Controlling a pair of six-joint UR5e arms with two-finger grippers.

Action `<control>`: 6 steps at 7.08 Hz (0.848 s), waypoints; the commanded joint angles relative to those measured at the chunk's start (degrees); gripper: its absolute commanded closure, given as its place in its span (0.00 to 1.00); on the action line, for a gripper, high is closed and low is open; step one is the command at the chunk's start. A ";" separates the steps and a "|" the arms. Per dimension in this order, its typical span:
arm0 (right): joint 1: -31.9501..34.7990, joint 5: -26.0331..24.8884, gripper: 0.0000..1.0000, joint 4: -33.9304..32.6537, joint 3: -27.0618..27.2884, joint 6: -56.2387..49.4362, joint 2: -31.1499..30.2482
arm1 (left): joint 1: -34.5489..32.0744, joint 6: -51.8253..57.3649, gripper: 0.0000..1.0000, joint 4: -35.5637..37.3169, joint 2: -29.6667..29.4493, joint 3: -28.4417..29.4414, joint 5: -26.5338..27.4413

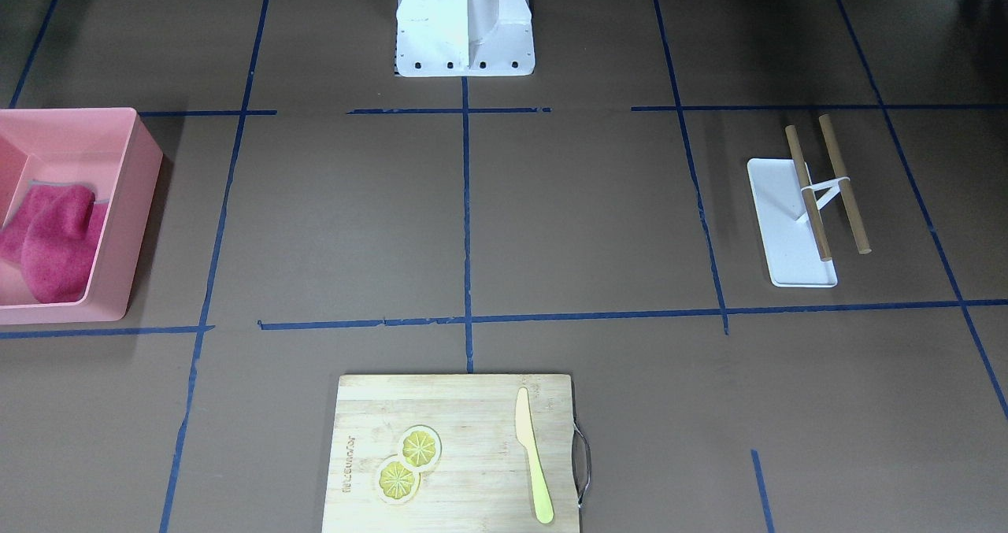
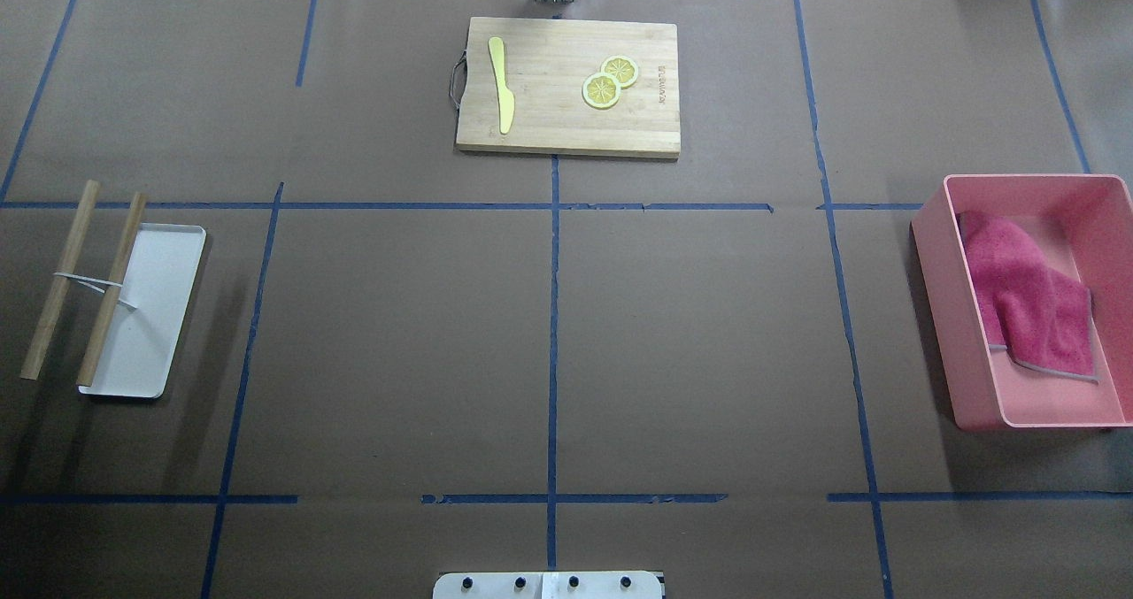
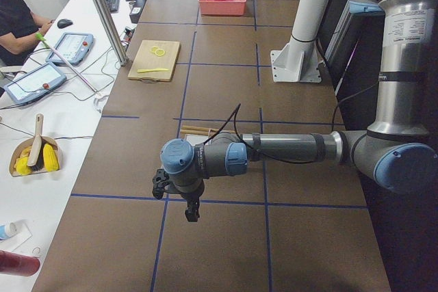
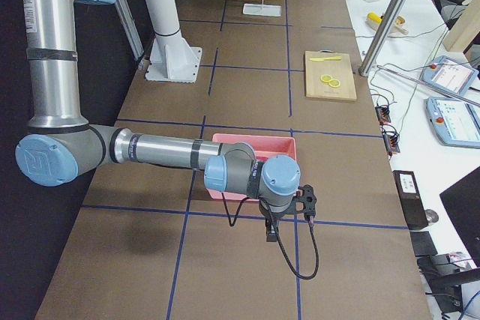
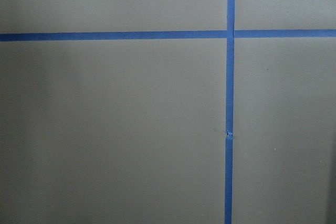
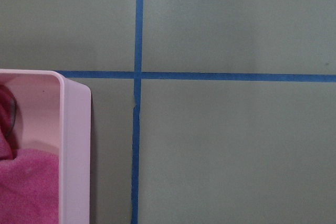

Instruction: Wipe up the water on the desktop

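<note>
The desktop (image 2: 398, 342) is a dark-brown surface crossed by blue tape lines; I see no water on it in any view. A pink cloth (image 2: 1027, 303) lies crumpled in a pink bin (image 2: 947, 316) on my right side. It also shows in the right wrist view (image 6: 26, 192). My left gripper (image 3: 176, 200) hangs over the desktop's left end, past the white tray. My right gripper (image 4: 289, 219) hangs just outside the bin's far right corner. Both grippers show only in the side views, and both are open.
A bamboo cutting board (image 2: 549, 95) with a yellow knife (image 2: 501, 86) and two lemon slices (image 2: 609, 81) lies at the far middle. A white tray (image 2: 155, 316) with a two-rod wooden rack (image 2: 84, 280) is at my left. The robot base (image 1: 465, 21) stands at the near edge.
</note>
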 commanded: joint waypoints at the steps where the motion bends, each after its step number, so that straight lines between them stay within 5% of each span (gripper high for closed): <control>1: 0.16 0.00 0.00 -0.02 0.14 0.01 0.16 | -0.07 0.00 0.00 0.00 0.00 0.00 0.00; 6: 0.25 -0.09 0.00 -0.02 0.05 0.09 0.60 | 0.02 0.00 0.00 0.00 -0.09 -0.18 0.00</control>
